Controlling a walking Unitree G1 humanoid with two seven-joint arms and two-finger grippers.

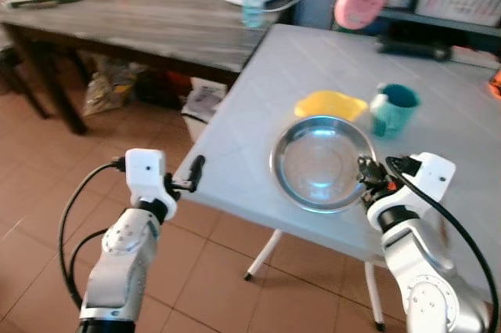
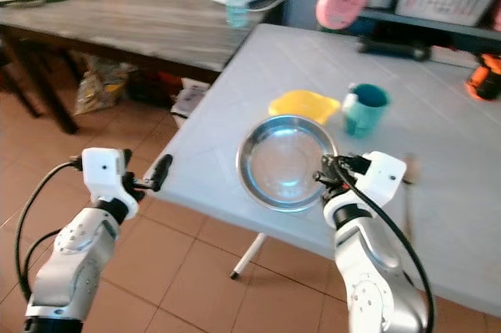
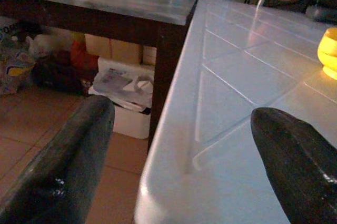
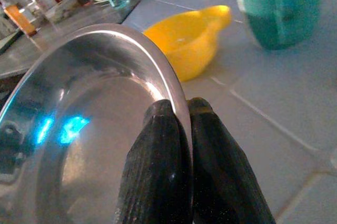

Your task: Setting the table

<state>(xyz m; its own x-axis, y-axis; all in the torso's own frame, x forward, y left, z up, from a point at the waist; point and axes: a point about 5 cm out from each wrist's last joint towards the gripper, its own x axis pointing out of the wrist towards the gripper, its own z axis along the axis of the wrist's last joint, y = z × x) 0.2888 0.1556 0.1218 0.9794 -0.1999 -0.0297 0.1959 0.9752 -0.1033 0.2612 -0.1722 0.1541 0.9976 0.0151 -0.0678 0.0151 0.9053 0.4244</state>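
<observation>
The right gripper (image 4: 179, 129) pinches the rim of the shiny metal plate (image 1: 317, 162) between its two black fingers. The plate is held above the white table (image 1: 313, 66), just in front of the yellow dish (image 1: 330, 103) and near the green cup (image 1: 394, 109). The left gripper (image 1: 194, 175) is spread wide at the table's edge, well apart from the plate.

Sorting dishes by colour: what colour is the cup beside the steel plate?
Teal; the cup shows best in the left eye view.
</observation>
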